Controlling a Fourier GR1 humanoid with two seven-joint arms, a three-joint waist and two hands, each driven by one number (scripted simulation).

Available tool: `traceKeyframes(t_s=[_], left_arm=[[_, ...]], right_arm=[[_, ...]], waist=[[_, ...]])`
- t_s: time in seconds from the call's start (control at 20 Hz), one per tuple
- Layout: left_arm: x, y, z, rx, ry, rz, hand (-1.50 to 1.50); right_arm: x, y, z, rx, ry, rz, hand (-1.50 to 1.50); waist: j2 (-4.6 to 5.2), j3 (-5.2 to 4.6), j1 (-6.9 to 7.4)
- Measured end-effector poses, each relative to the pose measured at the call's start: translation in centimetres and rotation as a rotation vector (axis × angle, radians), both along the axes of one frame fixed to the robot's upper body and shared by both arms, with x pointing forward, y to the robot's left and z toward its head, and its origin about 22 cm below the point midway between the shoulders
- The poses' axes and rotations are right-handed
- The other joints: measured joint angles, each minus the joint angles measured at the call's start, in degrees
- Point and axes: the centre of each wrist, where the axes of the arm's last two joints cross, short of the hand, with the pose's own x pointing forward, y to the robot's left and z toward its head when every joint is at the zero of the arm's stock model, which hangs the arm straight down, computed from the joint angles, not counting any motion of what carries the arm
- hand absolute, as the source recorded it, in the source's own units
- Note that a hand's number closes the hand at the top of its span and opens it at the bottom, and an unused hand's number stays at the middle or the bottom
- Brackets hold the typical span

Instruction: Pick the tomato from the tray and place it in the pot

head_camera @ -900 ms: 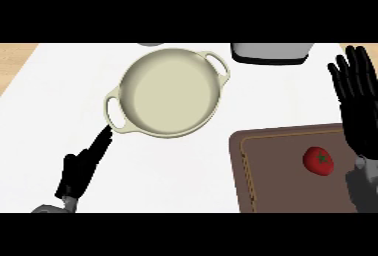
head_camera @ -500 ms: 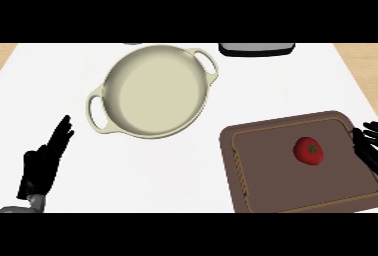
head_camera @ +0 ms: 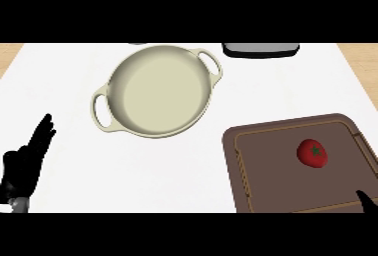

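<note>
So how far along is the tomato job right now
Nothing is done yet: the tomato lies on the brown tray, and the cream pot holds nothing. The left hand rests open at the left edge. Only a fingertip of the right hand shows. Grasping and placing remain.

A white counter (head_camera: pixel 184 175) fills most of the view, with pale wood showing past its left and right edges. At its far edge, right of centre, sits a dark, grey-topped object (head_camera: pixel 260 49), cut off by the view.

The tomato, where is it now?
In the head view the tomato lies on the brown tray at lower right, right of the cream pot.
</note>
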Motion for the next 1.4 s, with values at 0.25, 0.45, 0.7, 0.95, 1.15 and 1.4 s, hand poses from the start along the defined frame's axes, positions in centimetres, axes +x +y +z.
traceKeyframes(t_s=[0.25, 0.45, 0.7, 0.95, 1.15, 1.4], left_arm=[[0.4, -1.0, 0.9, 0.001, -0.005, -0.013, 0.00], [0.7, -1.6, 1.3, -0.003, -0.009, -0.023, 0.00], [0.9, -2.1, 1.6, -0.004, -0.012, -0.044, 0.00], [1.5, -2.3, 1.9, 0.000, -0.016, -0.049, 0.00], [1.4, -1.7, 1.6, -0.002, -0.004, -0.047, 0.00], [1.3, -1.3, 2.0, 0.000, -0.012, -0.037, 0.00]], right_arm=[[-1.2, 2.1, 3.5, 0.034, 0.137, 0.005, -1.50], [0.3, 2.9, 7.1, 0.078, 0.259, 0.035, -1.50], [3.1, 3.1, 9.4, 0.155, 0.468, 0.094, -1.50], [5.7, 3.2, 10.2, 0.241, 0.636, 0.186, -1.50], [8.2, 3.1, 10.8, 0.310, 0.694, 0.248, -1.50], [11.3, 2.7, 10.9, 0.354, 0.758, 0.299, -1.50]], waist=[[0.31, 0.03, 1.32], [0.47, 0.07, 2.23], [0.66, 0.11, 3.46], [0.79, 0.13, 3.73], [0.68, 0.17, 3.61], [0.55, 0.22, 3.35]])
